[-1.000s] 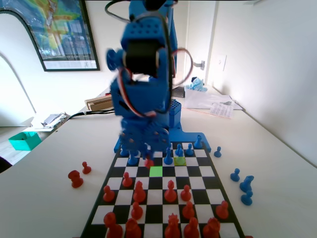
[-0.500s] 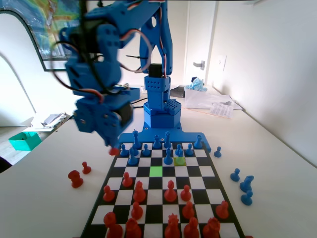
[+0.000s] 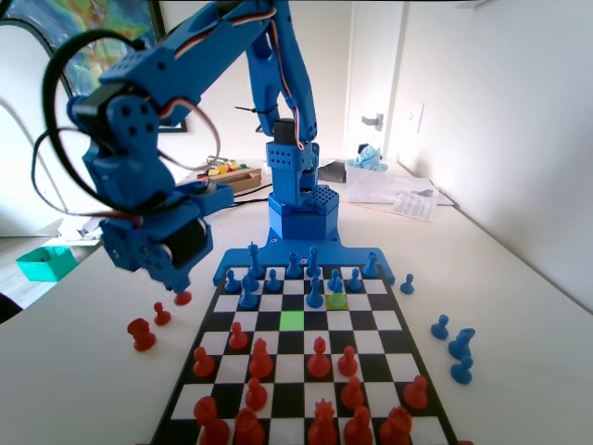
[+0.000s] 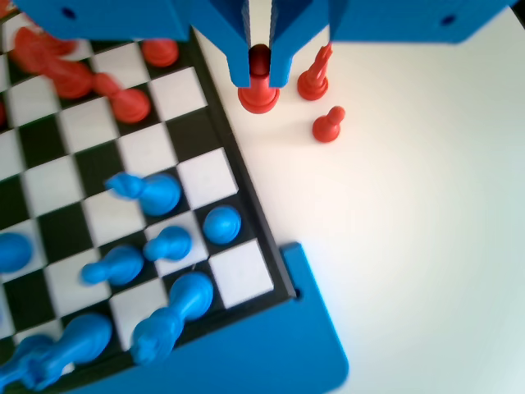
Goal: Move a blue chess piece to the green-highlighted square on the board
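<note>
Gripper (image 4: 259, 78) clamps a red pawn (image 4: 259, 92) off the board (image 3: 389, 320) (left side, fixed view); green-highlighted square (image 3: 292, 320) sits empty, blue chess piece (image 3: 315, 297) just behind, untouched.

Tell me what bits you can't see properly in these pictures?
- The red piece held in the claw: its head is hidden between the claw's fingers, wrist view.
- Red pieces at top left: blurred, wrist view.
- Front-row red pieces: cut off by the bottom edge, fixed view.
</note>
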Controlling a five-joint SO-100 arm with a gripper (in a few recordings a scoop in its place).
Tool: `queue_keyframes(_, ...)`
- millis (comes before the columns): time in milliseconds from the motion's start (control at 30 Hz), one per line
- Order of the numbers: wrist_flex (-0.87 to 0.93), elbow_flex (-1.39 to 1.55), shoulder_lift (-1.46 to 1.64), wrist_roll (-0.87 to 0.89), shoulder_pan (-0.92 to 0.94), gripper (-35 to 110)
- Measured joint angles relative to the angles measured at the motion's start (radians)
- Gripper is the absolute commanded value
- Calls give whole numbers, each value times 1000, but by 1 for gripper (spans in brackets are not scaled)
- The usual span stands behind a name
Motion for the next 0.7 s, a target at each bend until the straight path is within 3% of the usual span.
queue_keyframes(700,-173,-43,-186,0,78,1)
